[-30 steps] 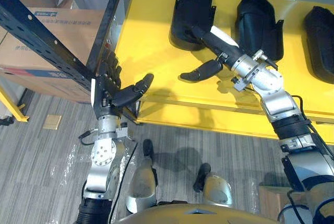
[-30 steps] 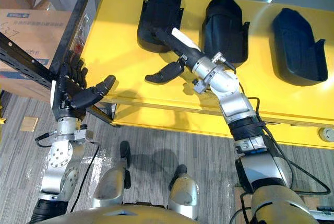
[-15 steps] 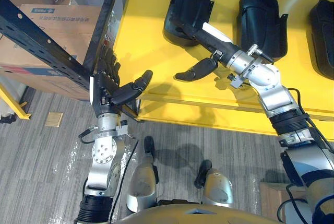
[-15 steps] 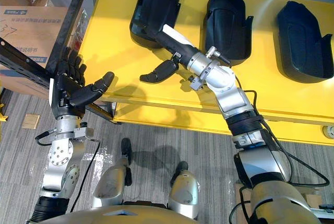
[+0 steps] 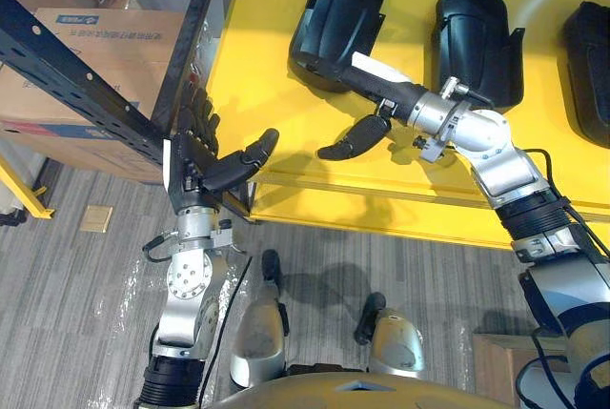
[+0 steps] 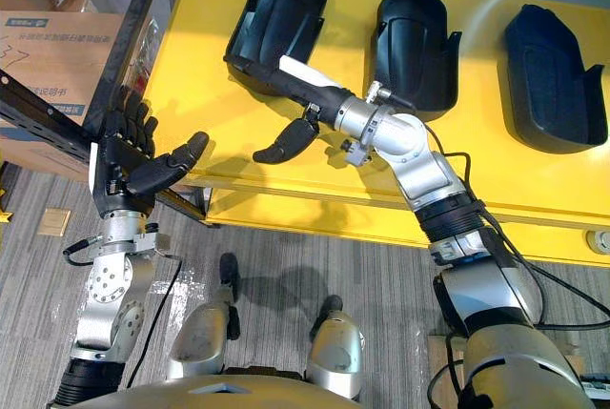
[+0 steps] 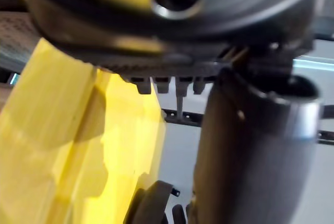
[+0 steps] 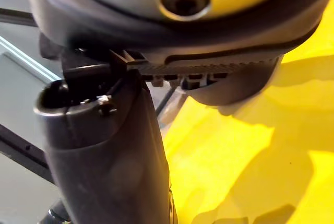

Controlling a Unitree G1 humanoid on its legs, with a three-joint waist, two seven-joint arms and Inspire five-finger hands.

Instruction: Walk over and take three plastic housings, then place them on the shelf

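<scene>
- Right hand (image 5: 386,94): fingers straight against left housing (image 5: 343,4) near edge, thumb splayed, not gripping.
- Left hand (image 5: 195,156): fingers relaxed, beside shelf frame (image 5: 86,80).
- Middle housing (image 5: 474,28), right housing (image 5: 589,37) untouched; all three on table (image 5: 257,66).

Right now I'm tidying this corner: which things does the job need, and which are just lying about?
Job: left housing, middle housing, right housing on the yellow table; dark shelf rack; right hand at the left housing; left hand by the rack.
Lying about: cardboard boxes.
</scene>
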